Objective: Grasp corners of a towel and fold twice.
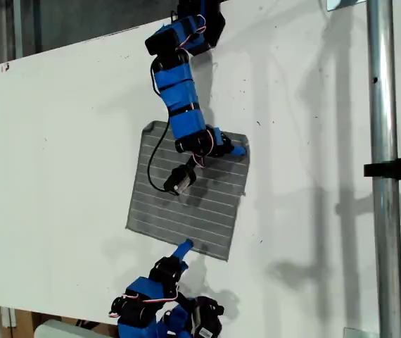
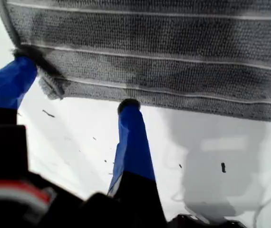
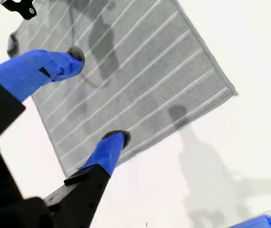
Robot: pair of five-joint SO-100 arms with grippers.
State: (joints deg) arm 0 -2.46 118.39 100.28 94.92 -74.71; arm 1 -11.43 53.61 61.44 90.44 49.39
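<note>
my first gripper (image 1: 184,246) sits nearest, at the towel's 6 o'clock edge in the exterior view. Jaws are released, nothing held; the first wrist view has the fingertips (image 2: 128,105) right at the hem and a near corner (image 2: 50,88) just beside the other finger.

towel (image 1: 186,193) lies flat on the white table (image 1: 60,176), around mid-frame in the exterior view.

my second gripper (image 1: 232,149) is further back, over the cloth towards its 2 o'clock corner. It is also spread wide and empty; one finger is above the stripes and one is at the edge, with the far corner (image 3: 233,92) ahead of it.

My read is that this is the grasp step, with no fold started. To do it well:
- walk each gripper along its hem until a corner tip sits between the fingers
- press the lower finger to the table and slide it under
- close on a single layer
- lift both together so the cloth doesn't skew

On orientation, the towel is near square, so I can't call a long axis. Stripes run roughly 9 to 3, dipping slightly towards 4; the whole cloth is rotated a touch clockwise against the table edge.
</note>
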